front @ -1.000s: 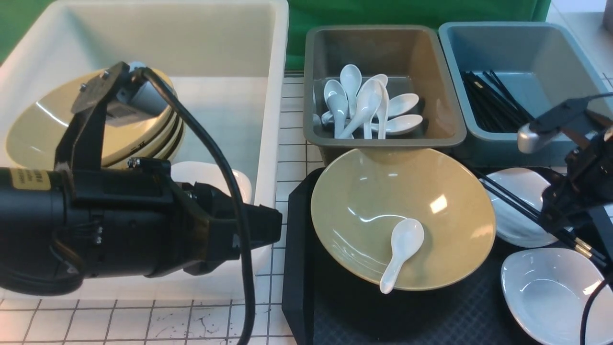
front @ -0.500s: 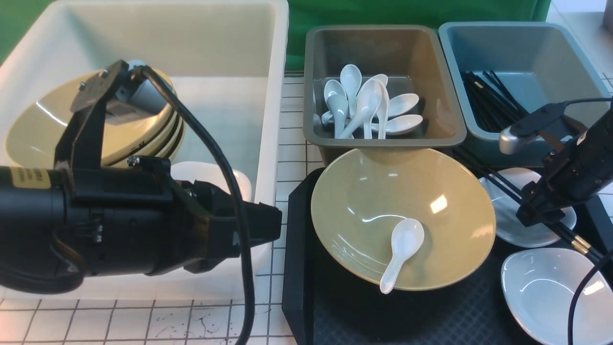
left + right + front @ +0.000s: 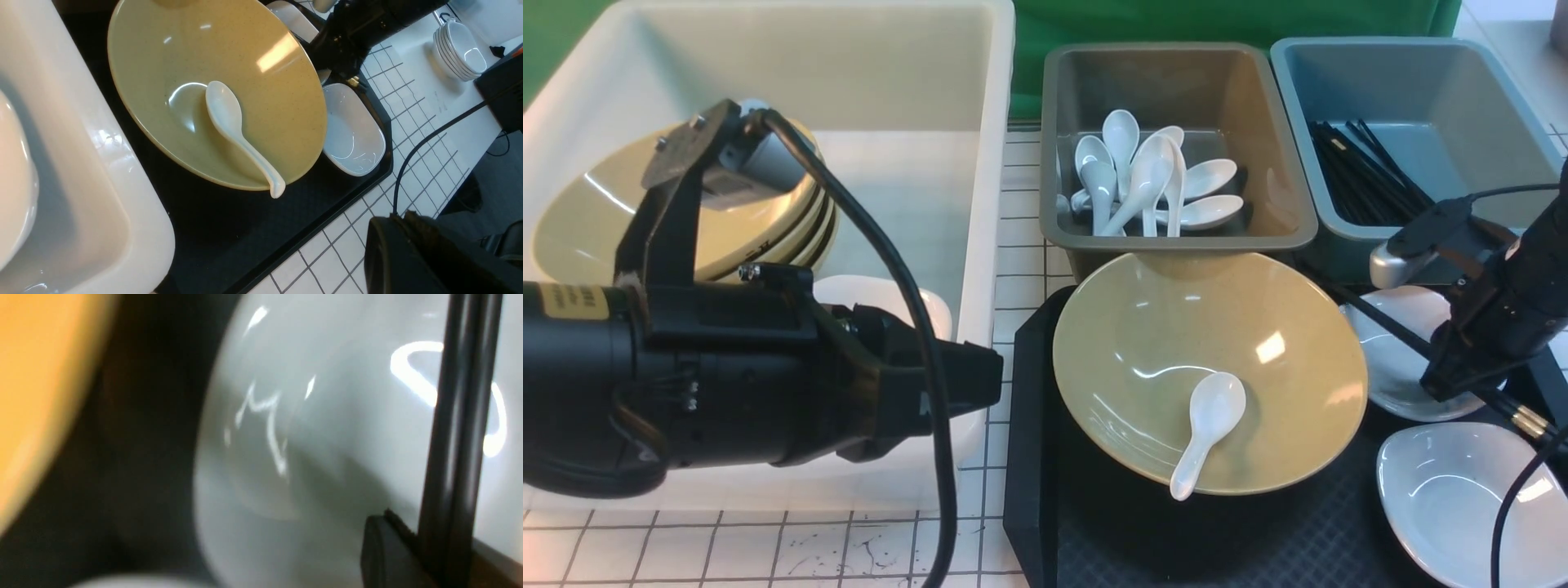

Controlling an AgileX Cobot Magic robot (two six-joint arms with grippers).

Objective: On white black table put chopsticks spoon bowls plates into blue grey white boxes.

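A pair of black chopsticks (image 3: 1396, 328) with gold bands lies across the far white plate (image 3: 1401, 363) on the black tray (image 3: 1176, 539). My right gripper (image 3: 1454, 382) is shut on them; the right wrist view shows the chopsticks (image 3: 457, 416) pinched against a fingertip (image 3: 388, 547) over the plate (image 3: 327, 416). A white spoon (image 3: 1207, 431) rests in the yellow bowl (image 3: 1143, 327) at the tray's middle. A second plate (image 3: 1462, 498) sits nearer. My left gripper (image 3: 984, 384) is shut and empty, hovering by the white box (image 3: 996, 163).
The white box holds stacked yellow bowls (image 3: 588, 220) and a white plate (image 3: 882, 298). The grey box (image 3: 1282, 188) holds several spoons, the blue box (image 3: 1486, 90) several chopsticks. A stack of white dishes (image 3: 457, 49) stands beyond the tray. The gridded table (image 3: 768, 547) shows in front.
My right gripper has come down onto the chopsticks over the far plate and closed its jaws on them. The left arm has stayed put.
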